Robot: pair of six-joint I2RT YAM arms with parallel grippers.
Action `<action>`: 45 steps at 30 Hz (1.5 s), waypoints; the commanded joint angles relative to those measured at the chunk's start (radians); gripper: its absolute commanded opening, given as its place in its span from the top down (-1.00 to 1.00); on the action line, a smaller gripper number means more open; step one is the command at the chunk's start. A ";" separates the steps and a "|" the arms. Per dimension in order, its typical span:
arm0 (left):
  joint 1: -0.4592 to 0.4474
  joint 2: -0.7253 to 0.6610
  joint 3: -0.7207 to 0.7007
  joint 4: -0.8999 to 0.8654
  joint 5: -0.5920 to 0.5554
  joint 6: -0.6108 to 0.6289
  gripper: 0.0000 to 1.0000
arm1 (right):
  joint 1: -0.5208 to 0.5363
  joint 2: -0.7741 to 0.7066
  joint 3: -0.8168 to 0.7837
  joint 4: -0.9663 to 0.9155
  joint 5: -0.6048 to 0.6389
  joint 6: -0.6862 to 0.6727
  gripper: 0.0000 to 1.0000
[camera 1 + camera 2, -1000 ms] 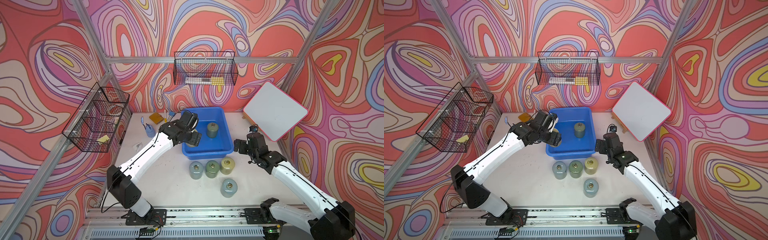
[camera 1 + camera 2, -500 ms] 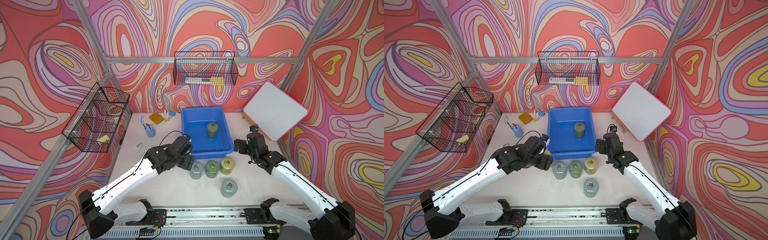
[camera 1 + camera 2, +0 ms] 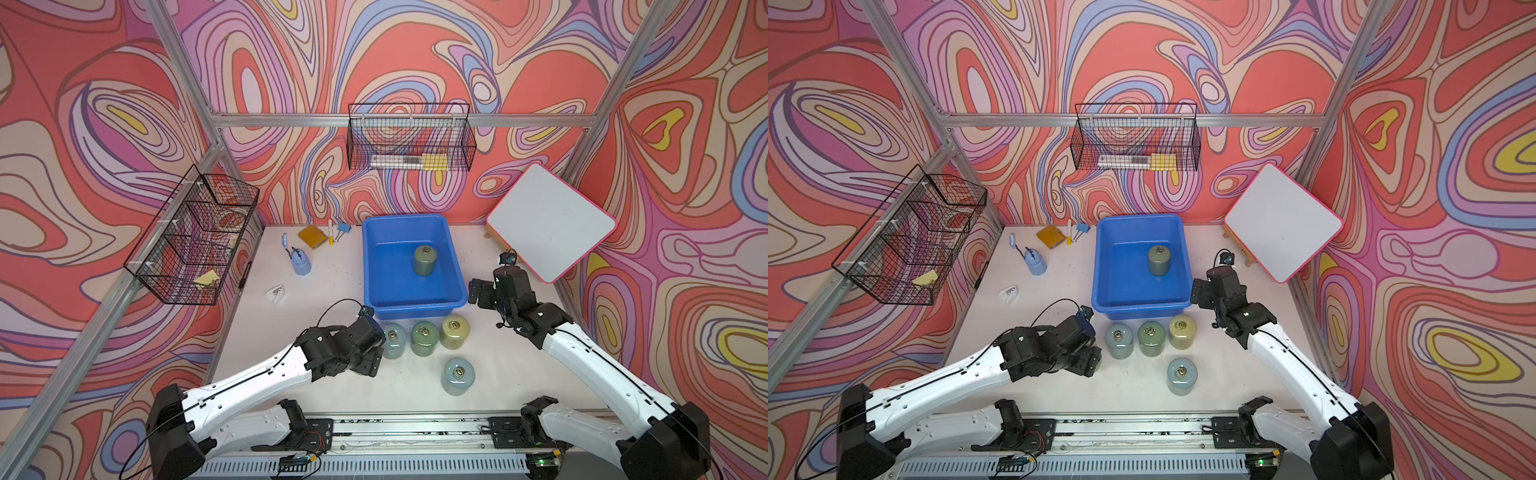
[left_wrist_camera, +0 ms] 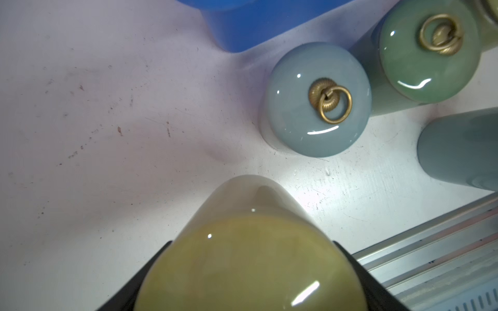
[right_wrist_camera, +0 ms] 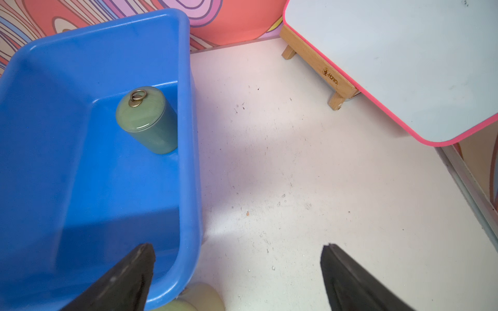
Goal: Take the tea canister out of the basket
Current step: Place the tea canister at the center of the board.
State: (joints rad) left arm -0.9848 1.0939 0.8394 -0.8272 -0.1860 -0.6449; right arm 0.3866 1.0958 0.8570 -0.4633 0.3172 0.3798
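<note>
Tabletop — left gripper brought yellowish canister out of basket.

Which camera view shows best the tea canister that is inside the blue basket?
The right wrist view: the green canister stands close and unblocked in the basket. Both top views show it small, from above. The left wrist view misses it.

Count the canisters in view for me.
6 canisters: one in the basket, three in a row outside it, one alone nearer the rail, one held by the left pincer. The held one is mostly hidden in the top views.
</note>
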 commanded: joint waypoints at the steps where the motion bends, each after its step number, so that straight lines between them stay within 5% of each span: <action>1: -0.039 0.022 -0.019 0.169 -0.012 -0.060 0.07 | -0.006 -0.004 -0.008 0.011 0.005 0.008 -0.96; 21: -0.168 0.148 -0.154 0.336 0.016 -0.187 0.04 | -0.005 0.015 0.058 -0.024 -0.041 0.008 -0.96; 23: -0.172 0.153 -0.156 0.336 0.018 -0.192 -0.04 | -0.004 0.020 0.068 -0.024 -0.060 0.014 -0.96; 28: -0.182 0.143 -0.151 0.310 0.001 -0.215 -0.70 | -0.005 0.042 0.110 -0.036 -0.119 0.017 -0.97; 32: -0.185 0.133 -0.134 0.274 -0.012 -0.225 -0.94 | -0.004 0.059 0.145 -0.051 -0.149 0.008 -0.97; 45: -0.196 0.027 -0.077 0.171 -0.048 -0.243 -0.98 | -0.004 0.199 0.297 -0.157 -0.317 -0.039 -0.96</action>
State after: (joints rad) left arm -1.1732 1.1782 0.7387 -0.5991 -0.2043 -0.8726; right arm 0.3866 1.2533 1.1030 -0.5713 0.0765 0.3664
